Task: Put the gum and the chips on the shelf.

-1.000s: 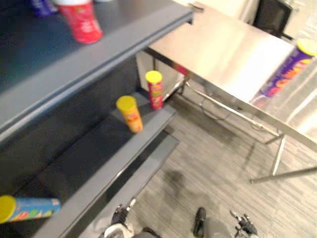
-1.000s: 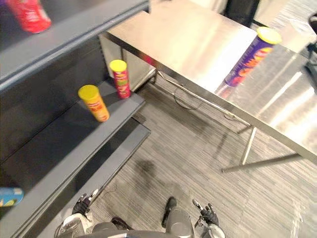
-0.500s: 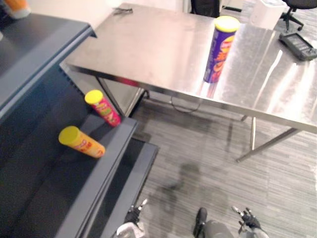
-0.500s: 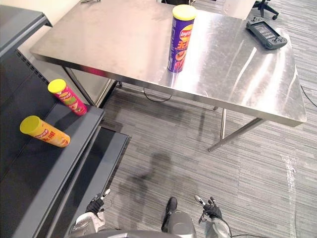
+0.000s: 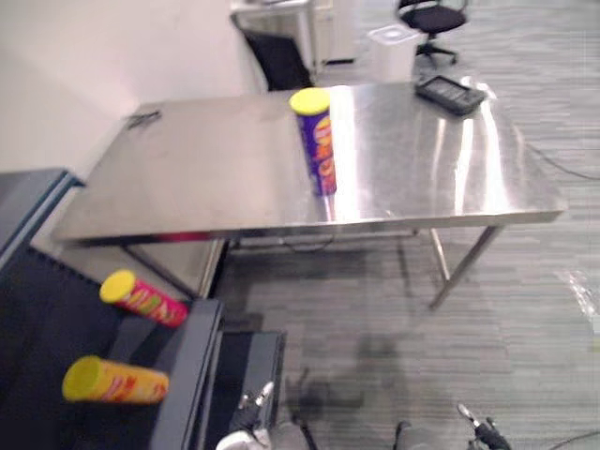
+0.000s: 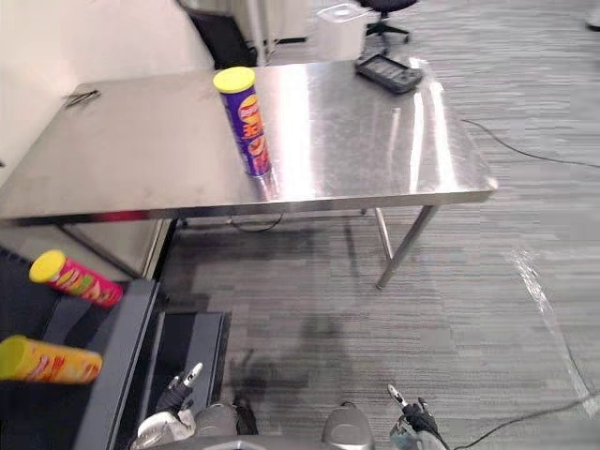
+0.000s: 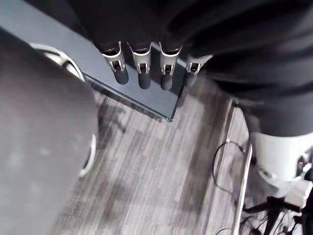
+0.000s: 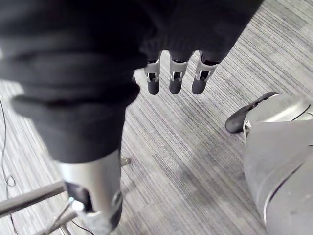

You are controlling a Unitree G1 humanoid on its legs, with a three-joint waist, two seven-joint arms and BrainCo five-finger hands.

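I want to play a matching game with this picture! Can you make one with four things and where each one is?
Things:
1. purple can
2. pink can
3. yellow can
4. black controller

Places:
A. on the shelf, nearer the table
B. at the far corner of the table
C. standing in the middle of the table
D. on the shelf, farther from the table

Pairs: 1-C, 2-A, 3-D, 4-B

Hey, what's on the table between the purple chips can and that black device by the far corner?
Nothing: the steel table is bare between the purple chips can and the black device, as both eye views show.
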